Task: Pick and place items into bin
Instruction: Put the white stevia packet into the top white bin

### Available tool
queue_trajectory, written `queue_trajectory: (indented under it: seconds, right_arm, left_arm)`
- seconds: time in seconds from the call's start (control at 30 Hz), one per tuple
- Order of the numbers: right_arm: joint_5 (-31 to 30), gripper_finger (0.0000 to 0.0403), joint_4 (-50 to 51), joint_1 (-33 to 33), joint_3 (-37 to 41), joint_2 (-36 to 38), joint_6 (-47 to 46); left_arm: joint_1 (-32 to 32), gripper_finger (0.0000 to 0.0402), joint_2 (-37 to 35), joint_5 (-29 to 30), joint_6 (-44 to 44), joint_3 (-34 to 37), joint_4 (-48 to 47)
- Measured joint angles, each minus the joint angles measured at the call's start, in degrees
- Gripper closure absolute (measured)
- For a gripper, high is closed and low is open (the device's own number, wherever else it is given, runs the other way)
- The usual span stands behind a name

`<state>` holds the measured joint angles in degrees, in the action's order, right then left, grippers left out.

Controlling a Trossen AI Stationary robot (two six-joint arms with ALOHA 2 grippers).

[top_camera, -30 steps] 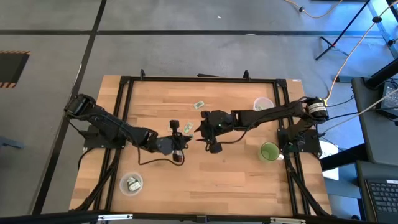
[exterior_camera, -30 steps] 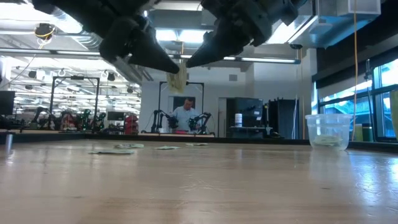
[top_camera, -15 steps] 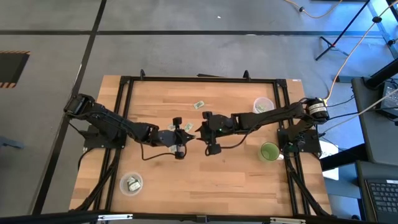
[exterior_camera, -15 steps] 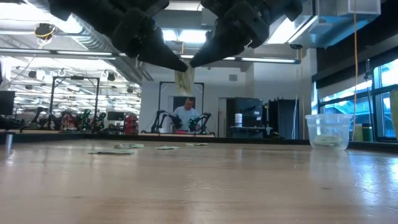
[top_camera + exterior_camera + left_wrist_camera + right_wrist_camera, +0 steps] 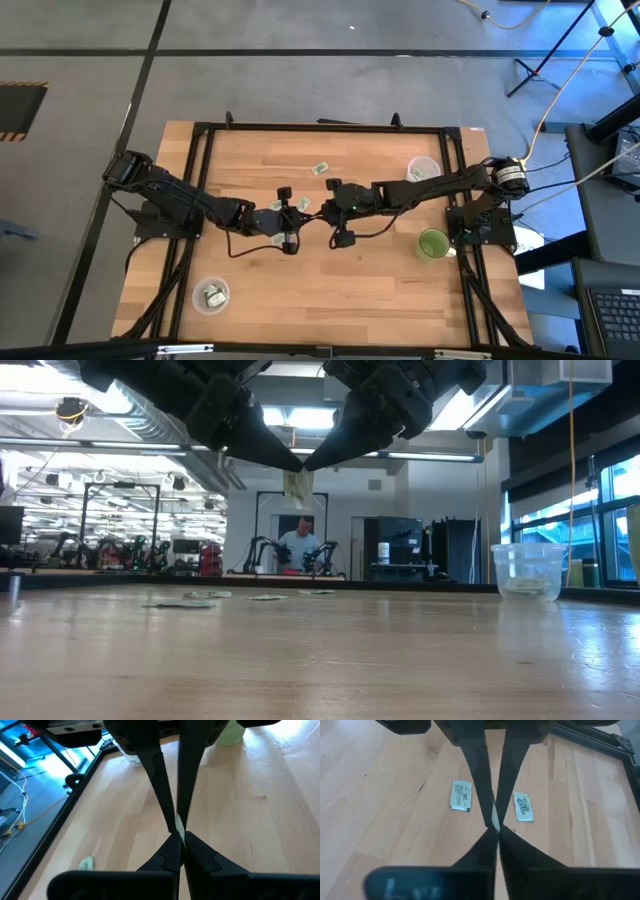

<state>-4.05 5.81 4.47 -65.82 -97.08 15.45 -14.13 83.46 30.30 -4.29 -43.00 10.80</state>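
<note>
Above wooden table (image 5: 380, 270), packet (image 5: 296, 487) pinched between left hand (image 5: 290, 463) and right hand (image 5: 312, 461).

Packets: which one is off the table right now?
The pale packet hanging in mid-air, pinched between the left pincer and right pincer tip to tip. The other loose packets lie flat on the table.

Above the middle of the wooden table (image 5: 250, 300), the left gripper (image 5: 303, 213) and right gripper (image 5: 318, 211) meet tip to tip.
</note>
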Motion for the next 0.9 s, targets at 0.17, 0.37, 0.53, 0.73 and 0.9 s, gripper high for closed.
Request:
queue_trajectory:
  seconds: [0.17,0.37,0.53,0.73,0.9]
  right_arm:
    - [0.04,0.0394,0.01,0.0,0.0,0.0,-0.39]
    - [0.18,0.0399,-0.03,0.0,0.01,0.0,-1.42]
    - [-0.38,0.0401,2.89,-0.02,0.09,0.41,-1.56]
    - [-8.87,0.0401,14.78,-0.91,0.09,6.03,-6.97]
    - [-11.85,0.0401,31.93,-5.25,0.09,15.34,-22.52]
  left_arm:
    - [-0.14,0.0394,0.0,0.03,-2.2,0.0,0.03]
    - [-0.46,0.0373,-1.14,-1.01,-5.06,0.07,-0.64]
    - [-0.5,0.0321,-3.46,-0.24,-3.67,-0.02,-3.22]
    - [-0.35,0.028,-8.28,4.84,2.77,-0.02,-13.82]
    - [-0.35,0.0276,-10.3,5.09,7.86,-0.02,-18.37]
